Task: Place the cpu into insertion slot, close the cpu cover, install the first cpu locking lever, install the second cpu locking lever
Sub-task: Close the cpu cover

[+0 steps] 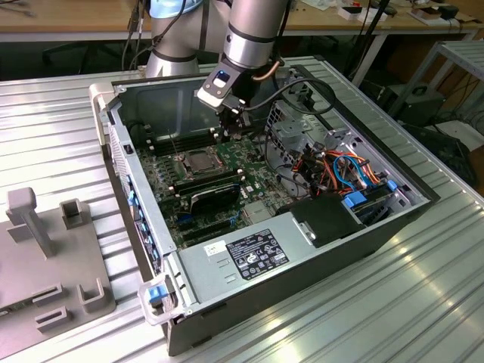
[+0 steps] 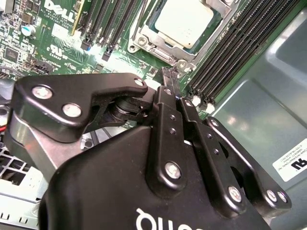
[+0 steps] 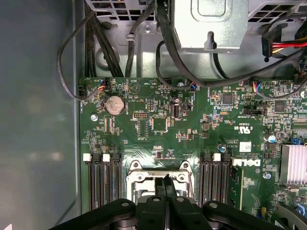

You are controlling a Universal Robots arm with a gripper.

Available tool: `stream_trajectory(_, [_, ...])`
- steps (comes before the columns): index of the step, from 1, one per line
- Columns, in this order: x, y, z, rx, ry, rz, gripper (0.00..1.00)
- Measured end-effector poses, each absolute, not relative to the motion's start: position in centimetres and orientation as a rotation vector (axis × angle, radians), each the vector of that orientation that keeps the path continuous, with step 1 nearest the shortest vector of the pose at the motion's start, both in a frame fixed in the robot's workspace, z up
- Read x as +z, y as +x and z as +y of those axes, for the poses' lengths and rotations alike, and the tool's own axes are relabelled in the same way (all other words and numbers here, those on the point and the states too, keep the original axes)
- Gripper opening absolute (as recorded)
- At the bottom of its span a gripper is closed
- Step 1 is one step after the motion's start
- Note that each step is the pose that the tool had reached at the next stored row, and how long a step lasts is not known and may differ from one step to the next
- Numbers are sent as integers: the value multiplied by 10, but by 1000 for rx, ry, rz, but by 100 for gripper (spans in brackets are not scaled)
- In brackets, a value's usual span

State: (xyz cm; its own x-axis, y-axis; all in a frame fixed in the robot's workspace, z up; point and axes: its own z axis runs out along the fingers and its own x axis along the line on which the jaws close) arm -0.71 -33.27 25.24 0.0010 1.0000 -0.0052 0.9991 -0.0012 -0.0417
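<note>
Shows the chip (image 1: 198,160) seated in the socket (image 2: 158,48), at eight o'clock from the tool (image 1: 241,127) in the exterior view. Hovers clenched, gripping nothing. Probably light, stiff, fragile; best handled by the edges, gently.

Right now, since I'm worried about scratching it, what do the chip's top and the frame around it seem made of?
The chip: its top looks like metal, matte silver-grey, with an even dull sheen. The frame around it seems bare stamped metal, shinier, with bright glints along its edges.
</note>
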Motion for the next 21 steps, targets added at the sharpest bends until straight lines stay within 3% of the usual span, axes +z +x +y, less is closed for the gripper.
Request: stream_trajectory(21, [252, -14, -333, 52, -2204, -2202, 11])
